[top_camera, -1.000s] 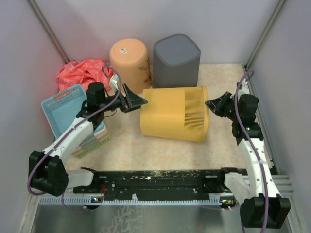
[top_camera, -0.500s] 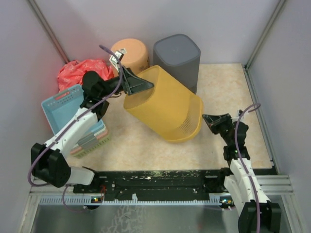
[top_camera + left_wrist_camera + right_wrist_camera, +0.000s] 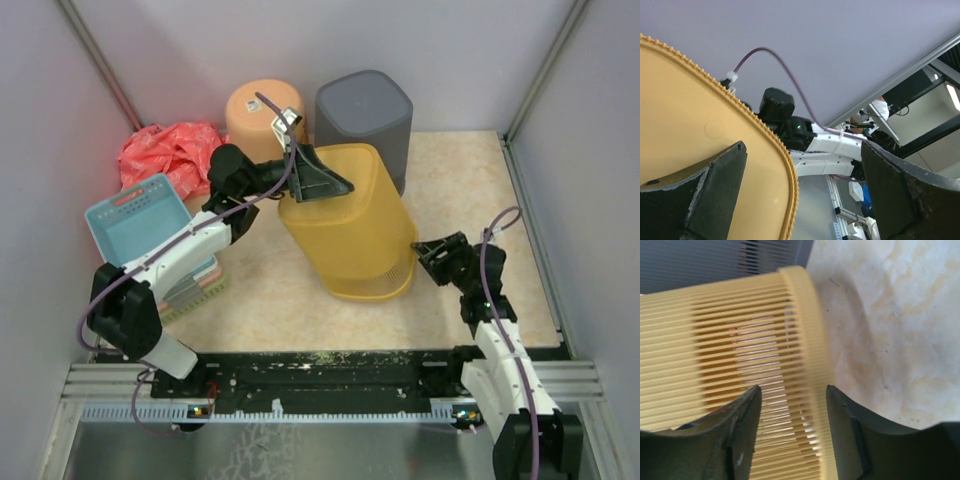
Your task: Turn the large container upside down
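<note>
The large container (image 3: pixel 355 230) is a yellow slatted bin. Its open rim is down at the table and its closed base is up, leaning toward the back left. My left gripper (image 3: pixel 325 180) is open at the raised base. In the left wrist view (image 3: pixel 802 150) one finger lies over the base (image 3: pixel 690 125) and the other hangs past its toothed edge. My right gripper (image 3: pixel 425 255) is open just right of the rim. The right wrist view shows the slatted rim (image 3: pixel 800 340) straight in front of the open right gripper (image 3: pixel 793 390), with nothing gripped.
An orange bin (image 3: pixel 265 115) and a grey bin (image 3: pixel 363 110) stand upside down at the back wall, right behind the yellow one. A red bag (image 3: pixel 170 150) and a blue basket (image 3: pixel 140 225) on stacked baskets (image 3: pixel 190 290) fill the left side. Walls close in on both sides.
The yellow container went from lying on its side to rim-down as my left arm lifted its base and swung right. My right gripper dropped toward the rim and opened.
</note>
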